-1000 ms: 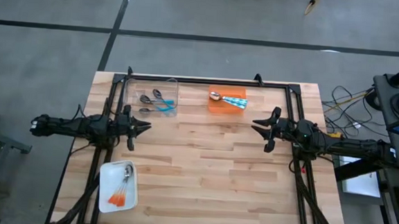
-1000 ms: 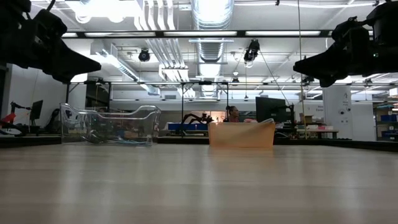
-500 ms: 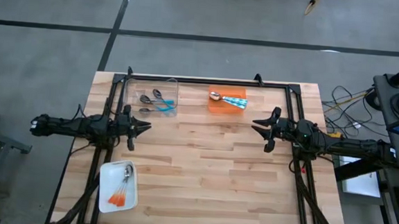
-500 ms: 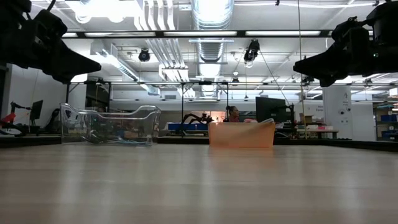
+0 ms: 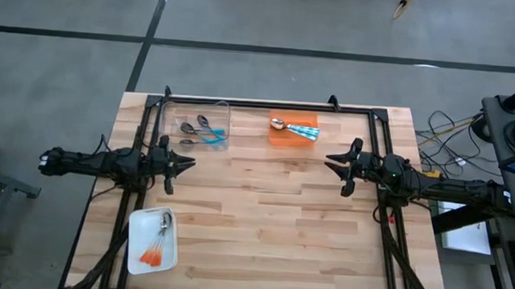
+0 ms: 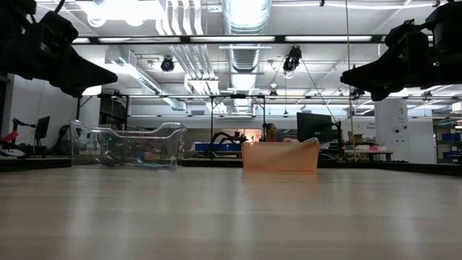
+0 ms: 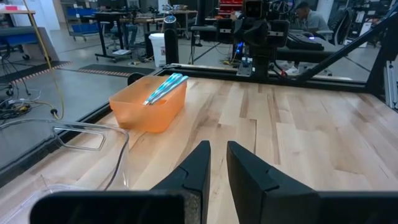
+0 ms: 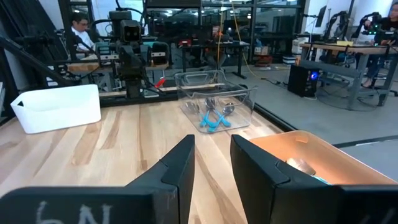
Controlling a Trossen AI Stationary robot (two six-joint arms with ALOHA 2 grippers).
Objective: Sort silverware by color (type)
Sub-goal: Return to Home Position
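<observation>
Lying in a white rectangular plastic bin at the near left corner of the pale wooden table is a small bunch of orange-handled spoons. Their silver bowls point towards the far side and their handles are fanned together.

Farther in, about halfway across the table, the two dark arms reach in from opposite sides and face each other, well apart. The left gripper hangs above the wood on the left. Its fingers are parted by only a narrow slit and nothing is between them. The right gripper hangs on the right, level with it. Its fingers stand a little wider apart and are likewise empty. Both are raised clear of the tabletop in the low view.

At the far edge, left of centre, a clear plastic bin holds the dark-bowled, teal-handled spoons, which lie crossed over one another. Just right of it, with a gap between them, an orange plastic bin holds the light-blue-handled spoons. They lie side by side, with one silver bowl showing at the left end.

Beyond the table, a person shows above the orange bin's rim.
</observation>
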